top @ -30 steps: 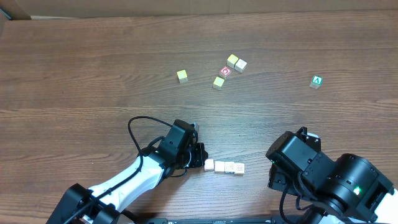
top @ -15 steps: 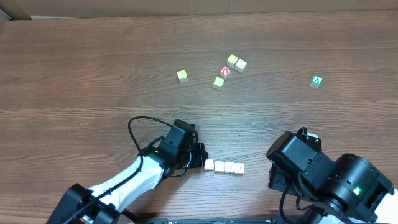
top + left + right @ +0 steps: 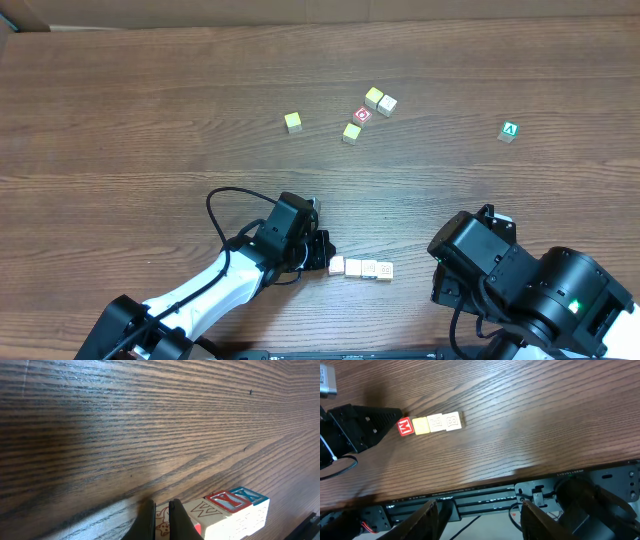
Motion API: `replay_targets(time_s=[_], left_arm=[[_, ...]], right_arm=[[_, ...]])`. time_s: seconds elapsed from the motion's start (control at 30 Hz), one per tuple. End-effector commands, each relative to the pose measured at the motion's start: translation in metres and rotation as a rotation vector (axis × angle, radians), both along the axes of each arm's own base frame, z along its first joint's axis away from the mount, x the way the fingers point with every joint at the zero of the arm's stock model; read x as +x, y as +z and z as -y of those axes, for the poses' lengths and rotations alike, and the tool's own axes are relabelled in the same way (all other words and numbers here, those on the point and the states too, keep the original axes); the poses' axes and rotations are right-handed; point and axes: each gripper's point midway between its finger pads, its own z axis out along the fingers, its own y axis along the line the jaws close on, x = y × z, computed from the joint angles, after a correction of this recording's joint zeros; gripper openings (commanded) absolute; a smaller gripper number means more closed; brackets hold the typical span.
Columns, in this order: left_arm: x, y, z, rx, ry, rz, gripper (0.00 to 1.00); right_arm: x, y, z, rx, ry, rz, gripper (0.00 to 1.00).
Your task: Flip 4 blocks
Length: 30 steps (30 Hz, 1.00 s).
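Observation:
Four small blocks lie in a row near the front edge: the left end block (image 3: 336,265), then two more (image 3: 353,268) (image 3: 369,269), then the right end one (image 3: 385,270). From the right wrist view they show a red letter face (image 3: 405,426), a plain yellow face (image 3: 421,425) and two printed faces (image 3: 436,423) (image 3: 452,420). My left gripper (image 3: 322,252) (image 3: 161,519) is shut with nothing in it, its tips low at the row's left end, right by the block with a red animal drawing (image 3: 161,527). My right gripper (image 3: 482,519) stands open high over the table near its front edge.
At the back middle stand three yellow-topped cubes (image 3: 292,122) (image 3: 351,132) (image 3: 373,97), a cream cube (image 3: 387,104) and a red cube with a white ring (image 3: 362,115). A green "A" cube (image 3: 509,131) sits far right. The right arm's bulk (image 3: 520,285) fills the front right corner.

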Motion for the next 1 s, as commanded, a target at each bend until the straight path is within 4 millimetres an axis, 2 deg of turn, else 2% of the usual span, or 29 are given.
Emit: replay_targets(time_s=[0.0,0.1,0.23,0.43,0.53,0.67,0.8,0.97], left_arm=[[-0.003,-0.001,0.004,-0.009,-0.031,0.0,0.04],[0.001,0.001,0.005,-0.013,-0.028,0.021,0.04],[0.015,0.003,-0.005,0.001,0.029,0.039,0.04],[0.038,0.009,-0.036,0.032,0.129,0.012,0.04],[0.032,0.006,-0.056,0.087,0.129,-0.041,0.04],[0.01,-0.003,-0.066,0.146,0.031,-0.095,0.04],[-0.01,-0.003,-0.058,0.131,-0.095,-0.12,0.04],[-0.017,-0.002,-0.044,0.121,-0.138,-0.114,0.04]], right_arm=[[0.001,0.008,-0.002,0.023,0.003,0.023,0.54],[0.001,0.008,-0.002,0.023,0.003,0.023,0.54],[0.002,0.008,-0.001,0.019,0.001,0.029,0.54],[0.006,0.008,0.002,0.002,-0.006,0.05,0.54],[0.01,0.009,0.001,0.003,-0.012,0.066,0.54],[0.017,0.008,-0.002,0.008,-0.018,0.097,0.54],[0.024,-0.004,-0.01,0.016,-0.019,0.105,0.51],[0.02,-0.029,-0.015,0.01,-0.009,0.053,0.49]])
